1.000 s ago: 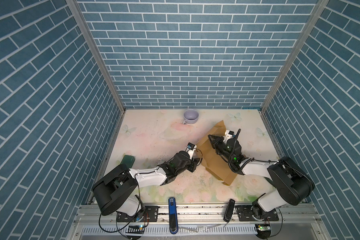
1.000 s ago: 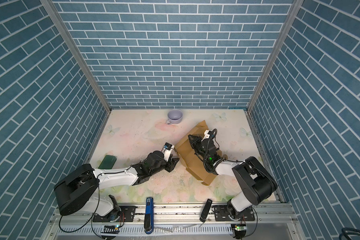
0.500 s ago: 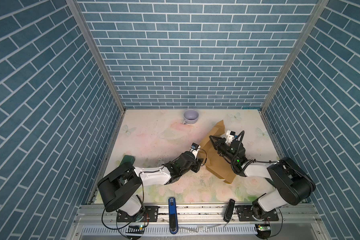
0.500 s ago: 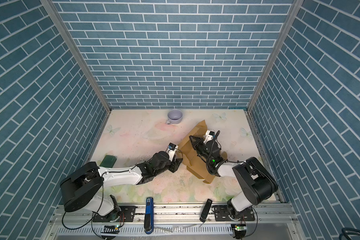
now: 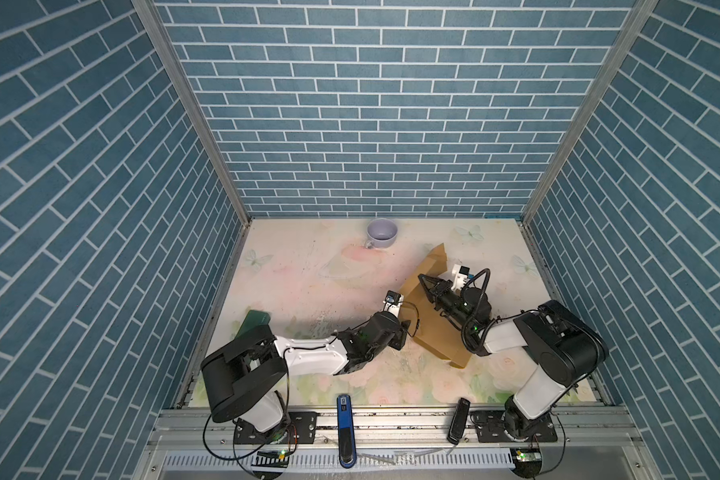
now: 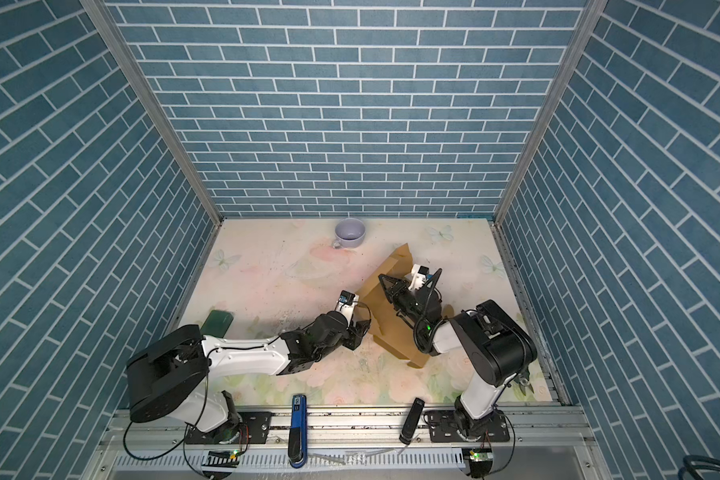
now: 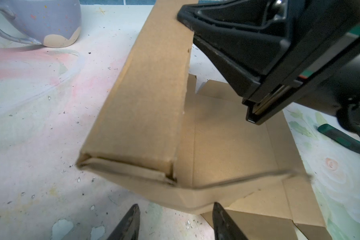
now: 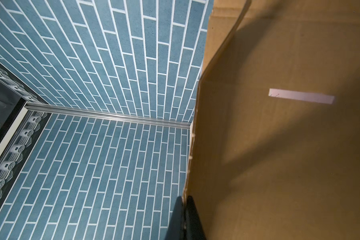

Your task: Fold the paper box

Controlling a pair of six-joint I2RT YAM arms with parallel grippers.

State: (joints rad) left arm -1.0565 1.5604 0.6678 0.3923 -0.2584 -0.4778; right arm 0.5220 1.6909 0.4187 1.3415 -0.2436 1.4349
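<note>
The paper box point(image 5: 433, 338) lies on the surface point(image 5: 308, 282) near the mug point(image 5: 382, 233), one wall raised. Right fingers point(image 8: 192, 220) pinch its lifted edge; the open left fingers point(image 7: 130, 223) should press the corner flap inward squarely.

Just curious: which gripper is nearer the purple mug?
Right. The right gripper grips the paper box toward the mug; the left gripper is farther, at the box's front corner.
</note>
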